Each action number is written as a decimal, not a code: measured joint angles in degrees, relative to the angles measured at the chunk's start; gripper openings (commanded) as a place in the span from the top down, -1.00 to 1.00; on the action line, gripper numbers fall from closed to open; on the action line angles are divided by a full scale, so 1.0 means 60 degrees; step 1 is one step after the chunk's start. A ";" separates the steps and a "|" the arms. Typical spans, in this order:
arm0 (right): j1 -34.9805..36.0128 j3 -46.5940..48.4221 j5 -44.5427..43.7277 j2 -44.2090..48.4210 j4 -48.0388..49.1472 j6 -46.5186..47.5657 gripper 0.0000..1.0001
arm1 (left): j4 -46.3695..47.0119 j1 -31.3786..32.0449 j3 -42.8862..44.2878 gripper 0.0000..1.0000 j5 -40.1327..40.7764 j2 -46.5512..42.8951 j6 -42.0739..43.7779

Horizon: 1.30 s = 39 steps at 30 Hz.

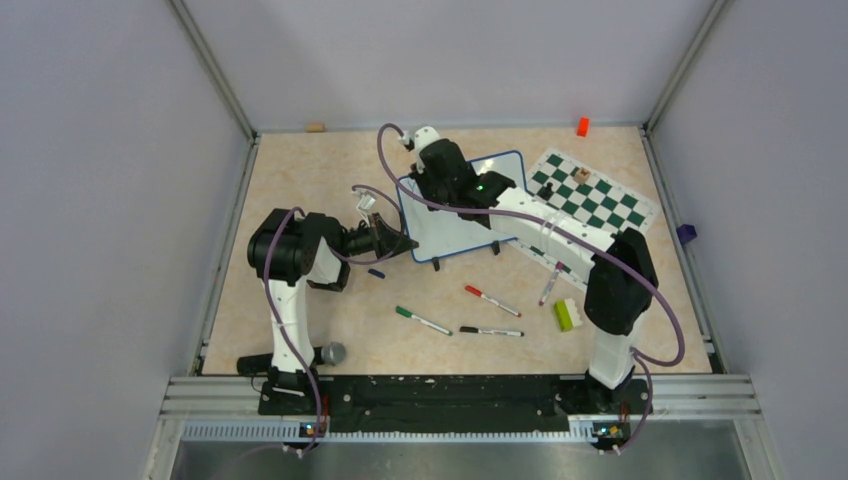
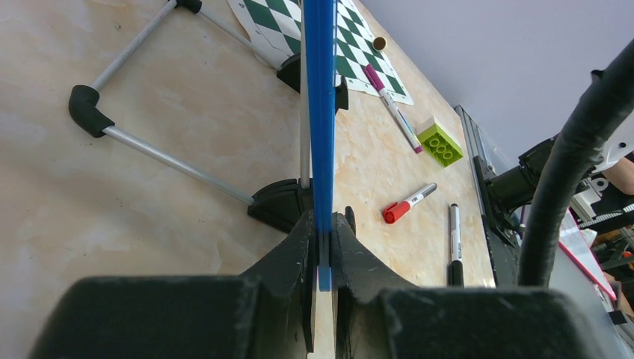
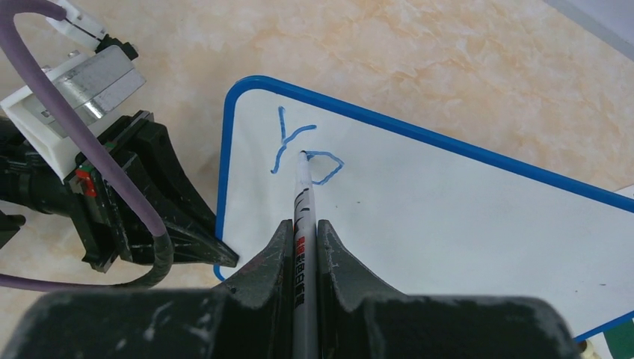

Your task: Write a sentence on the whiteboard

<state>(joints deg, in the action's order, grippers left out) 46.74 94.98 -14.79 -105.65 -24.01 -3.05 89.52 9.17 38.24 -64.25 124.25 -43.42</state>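
The left fingers [image 2: 290, 247] pinched the standing whiteboard's [image 3: 448, 209] blue edge, apparently to steady it — the right fingers [image 3: 271, 258] clamped a marker [image 3: 303, 202], tip on the board, the sentence [image 3: 286, 140] barely begun.

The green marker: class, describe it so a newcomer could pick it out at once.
Find the whiteboard standing mid-table. Just below it in the top view lie loose markers. The green marker is the leftmost and the only green-capped one; its neighbours are a red marker and a black marker.
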 measured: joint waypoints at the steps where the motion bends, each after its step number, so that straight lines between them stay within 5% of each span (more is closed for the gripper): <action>1: -0.0004 0.0000 0.0069 0.0000 0.0000 -0.0011 1.00 | 0.0000 0.0000 0.0000 0.87 -0.0004 0.0000 0.0004; 39: -0.0331 -0.0328 -0.0208 0.0455 0.0197 -0.0168 1.00 | 0.0011 0.0000 0.0000 0.87 -0.0029 -0.0004 0.0011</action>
<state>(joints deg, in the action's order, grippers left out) 44.75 93.01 -16.03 -102.91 -22.83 -4.05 89.58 9.17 38.24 -64.42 124.22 -43.35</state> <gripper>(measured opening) 0.102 0.130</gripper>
